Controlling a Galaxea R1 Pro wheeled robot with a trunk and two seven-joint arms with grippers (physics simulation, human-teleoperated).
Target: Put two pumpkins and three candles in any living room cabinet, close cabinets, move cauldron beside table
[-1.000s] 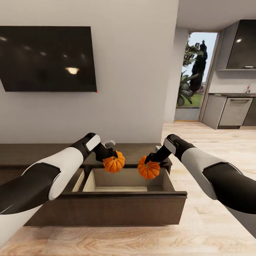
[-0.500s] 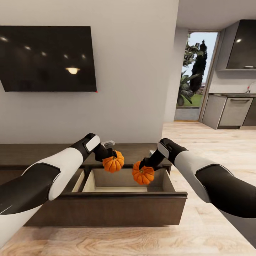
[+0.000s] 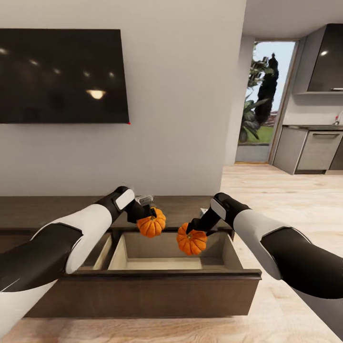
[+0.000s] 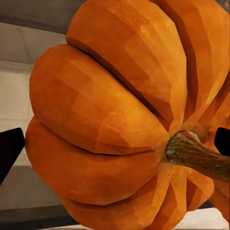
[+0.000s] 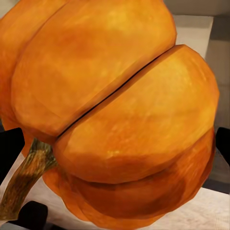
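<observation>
Two orange ribbed pumpkins hang over the open drawer point(image 3: 166, 278) of the long dark-brown cabinet point(image 3: 43, 212). My left gripper point(image 3: 148, 216) is shut on the left pumpkin point(image 3: 152, 225), above the drawer's back left part. Its ribs and brown stem loom close in the left wrist view point(image 4: 120, 120). My right gripper point(image 3: 193, 230) is shut on the right pumpkin point(image 3: 191, 241), which hangs lower, over the drawer's middle. The right wrist view has that pumpkin point(image 5: 115, 115) against the pale drawer interior. The candles, the cauldron and the table are out of view.
A large black TV point(image 3: 62, 76) hangs on the grey wall above the cabinet. Light wood floor point(image 3: 286, 200) runs right toward a glass door point(image 3: 264, 100) and grey kitchen units point(image 3: 312, 150). The drawer front juts out toward me.
The right pumpkin moved left and down toward the drawer's middle. The left pumpkin dropped slightly. The view shifted a little, bringing the cabinet closer.
</observation>
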